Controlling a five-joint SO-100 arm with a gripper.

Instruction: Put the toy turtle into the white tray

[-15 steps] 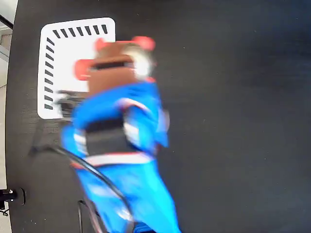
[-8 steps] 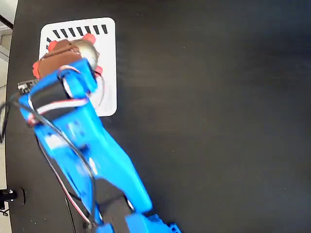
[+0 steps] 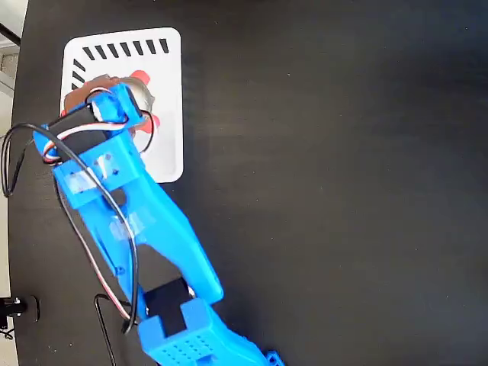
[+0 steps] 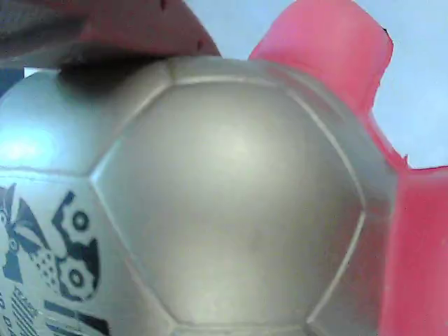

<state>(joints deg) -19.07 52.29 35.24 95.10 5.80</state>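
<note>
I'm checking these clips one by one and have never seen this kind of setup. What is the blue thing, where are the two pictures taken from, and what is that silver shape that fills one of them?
The blue thing is a small robot arm on a black table. The fixed view looks straight down from above. In it the arm reaches over the white tray, a flat white rectangle with dark slanted slots along two edges. The wrist view comes from a camera riding on the arm, very close to what lies below it. The silver shape is the domed shell of the toy turtle, with red parts beside it and a printed mark at the lower left. From above, the toy turtle shows over the tray, mostly hidden by the arm. The tool sits at the turtle, but whether it is shut on the toy cannot be told.
</note>
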